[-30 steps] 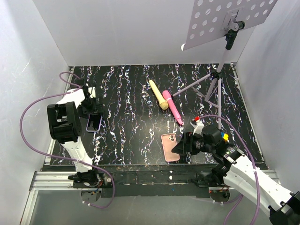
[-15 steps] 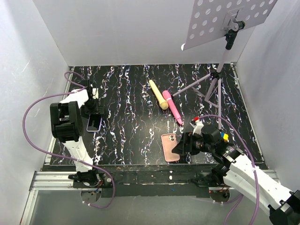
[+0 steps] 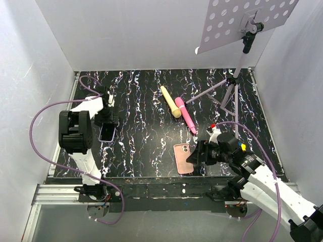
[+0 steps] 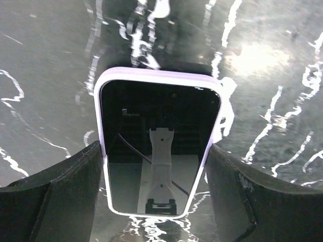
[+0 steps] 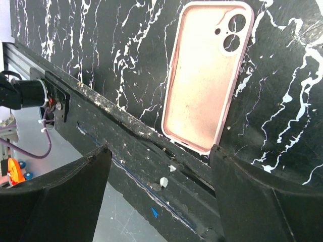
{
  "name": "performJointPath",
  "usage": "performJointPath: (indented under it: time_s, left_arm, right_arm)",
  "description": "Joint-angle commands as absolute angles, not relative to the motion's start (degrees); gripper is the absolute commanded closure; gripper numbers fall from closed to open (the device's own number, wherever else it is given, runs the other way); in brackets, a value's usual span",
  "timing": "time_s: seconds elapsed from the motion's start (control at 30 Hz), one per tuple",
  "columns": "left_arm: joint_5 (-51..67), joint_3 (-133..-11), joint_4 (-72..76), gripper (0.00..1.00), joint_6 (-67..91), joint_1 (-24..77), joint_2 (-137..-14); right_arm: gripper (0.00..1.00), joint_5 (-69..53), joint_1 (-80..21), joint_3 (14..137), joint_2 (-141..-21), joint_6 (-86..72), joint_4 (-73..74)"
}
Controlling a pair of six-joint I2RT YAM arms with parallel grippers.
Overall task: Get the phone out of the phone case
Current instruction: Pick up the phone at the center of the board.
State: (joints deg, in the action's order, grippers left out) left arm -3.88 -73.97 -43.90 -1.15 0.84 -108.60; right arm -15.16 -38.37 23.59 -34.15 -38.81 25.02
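The phone (image 3: 106,133) lies screen up on the black marbled table at the left; its glossy black screen and pale lilac rim (image 4: 156,116) fill the left wrist view. My left gripper (image 3: 107,122) (image 4: 154,169) reaches down over it, a finger pressed against each long edge. The salmon-pink phone case (image 3: 183,158) lies empty, hollow side up, near the table's front edge, its camera cutout at the far corner (image 5: 202,91). My right gripper (image 3: 198,155) (image 5: 159,166) hangs open just right of the case, nothing between its fingers.
A yellow stick (image 3: 170,102) and a pink marker-like stick (image 3: 185,115) lie side by side mid-table. A tripod (image 3: 233,96) holding a perforated white board (image 3: 247,22) stands at the back right. White walls enclose three sides. The scuffed front rail (image 5: 126,136) runs below the case.
My left gripper has shifted right and narrowed onto the phone, which has slid right and turned slightly. The right arm and the case have barely moved.
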Motion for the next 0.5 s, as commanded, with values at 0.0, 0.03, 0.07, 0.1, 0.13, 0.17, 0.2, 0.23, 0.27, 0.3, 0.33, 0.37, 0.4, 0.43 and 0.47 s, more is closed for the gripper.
performJointPath:
  time_s: [0.0, 0.03, 0.07, 0.1, 0.13, 0.17, 0.2, 0.23, 0.27, 0.3, 0.33, 0.37, 0.4, 0.43, 0.47]
  left_arm:
    - [-3.0, -70.3, -43.2, 0.98, 2.7, 3.4, -103.5]
    - [-2.8, -69.5, -42.6, 1.00, 3.5, 3.7, -102.2]
    - [-2.5, -68.7, -42.2, 1.00, 4.5, 4.0, -100.7]
    - [-1.9, -67.9, -41.7, 1.00, 5.2, 4.4, -98.9]
    - [-1.1, -67.0, -41.0, 1.00, 5.8, 4.7, -97.3]
    - [-0.8, -66.0, -40.0, 1.00, 7.2, 5.4, -95.0]
    - [0.0, -64.9, -39.0, 1.00, 7.9, 6.1, -93.0]
    - [1.8, -63.6, -38.2, 1.00, 8.9, 6.7, -91.3]
    - [2.7, -62.2, -36.8, 1.00, 10.1, 7.8, -89.3]
    - [3.7, -60.7, -35.4, 1.00, 10.8, 9.1, -87.3]
    - [3.9, -59.8, -34.5, 1.00, 11.8, 10.5, -85.6]
    - [3.4, -58.8, -33.5, 1.00, 12.8, 12.4, -83.6]
    - [3.3, -57.9, -32.3, 1.00, 13.8, 14.2, -81.8]
    - [2.6, -57.1, -31.1, 1.00, 14.7, 16.0, -79.8]
    - [2.2, -55.9, -29.5, 1.00, 15.6, 18.2, -78.2]
  right_arm:
    - [0.16, -12.6, -38.3, 29.0, -35.5, -38.5, 26.3]
    - [0.16, -12.7, -38.3, 29.6, -36.0, -38.5, 26.3]
    - [0.16, -12.8, -38.2, 30.4, -36.7, -38.5, 26.3]
    - [0.16, -13.3, -38.1, 30.9, -37.3, -38.5, 26.3]
    - [0.16, -13.5, -38.0, 31.8, -38.2, -38.5, 26.2]
    - [0.16, -13.7, -38.0, 32.6, -39.0, -38.5, 26.3]
    - [0.16, -13.8, -37.9, 33.6, -40.2, -38.4, 26.5]
    - [0.16, -13.8, -37.8, 34.9, -41.4, -38.1, 26.8]
    - [0.16, -13.9, -37.6, 36.0, -42.5, -38.0, 27.2]
    - [0.16, -14.1, -37.4, 37.3, -44.1, -37.8, 27.7]
    - [0.16, -14.6, -37.2, 38.7, -45.4, -37.4, 28.2]
    - [0.15, -15.4, -36.8, 40.4, -47.5, -36.8, 28.8]
    - [0.15, -16.0, -36.6, 42.5, -49.1, -36.3, 29.5]
    - [0.14, -16.9, -36.3, 44.1, -50.6, -35.7, 30.4]
    - [0.14, -17.5, -35.9, 45.9, -52.1, -35.0, 31.5]
